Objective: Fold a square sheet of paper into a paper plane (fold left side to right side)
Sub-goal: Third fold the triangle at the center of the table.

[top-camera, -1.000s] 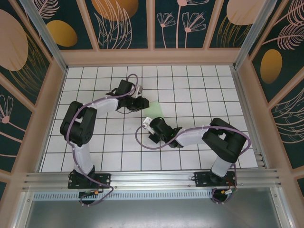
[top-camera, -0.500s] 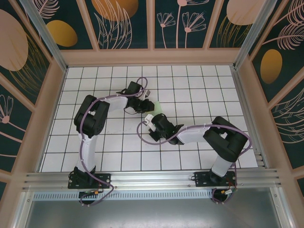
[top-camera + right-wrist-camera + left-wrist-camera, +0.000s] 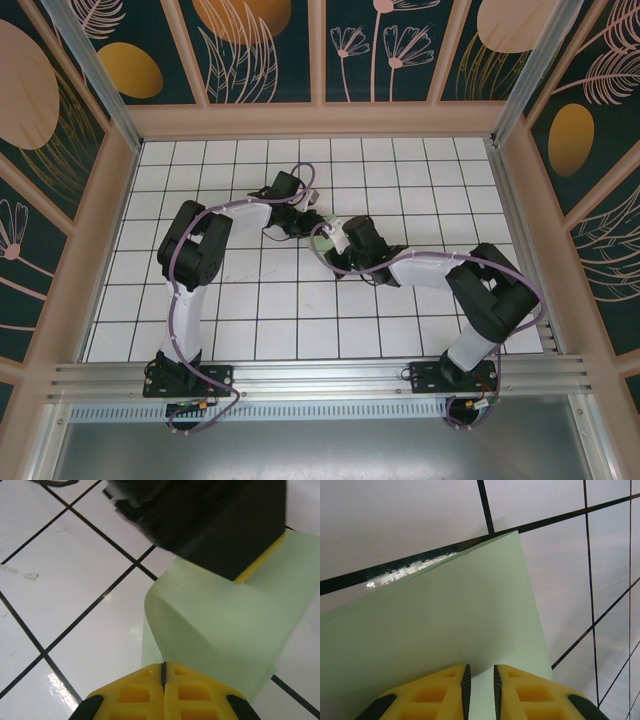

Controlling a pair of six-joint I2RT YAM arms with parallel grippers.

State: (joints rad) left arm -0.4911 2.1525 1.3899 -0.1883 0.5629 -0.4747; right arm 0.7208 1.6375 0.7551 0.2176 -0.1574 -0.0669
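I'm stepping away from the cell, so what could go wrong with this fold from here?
The square sheet of paper bows in a loose curl; the shut right gripper beside it could press a crooked crease. The left gripper isn't pinching the sheet, so it might slip.

light: bright, even | glare: glossy tiles (image 3: 57, 692) | shadows: soft | blur: right-wrist top edge

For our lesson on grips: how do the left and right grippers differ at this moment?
The left gripper is over the square sheet of paper with narrowly parted jaws; the right gripper has its jaws pressed fully together. The left is at the sheet's flat part; the right sits at its curled bend. Both have yellow jaws.
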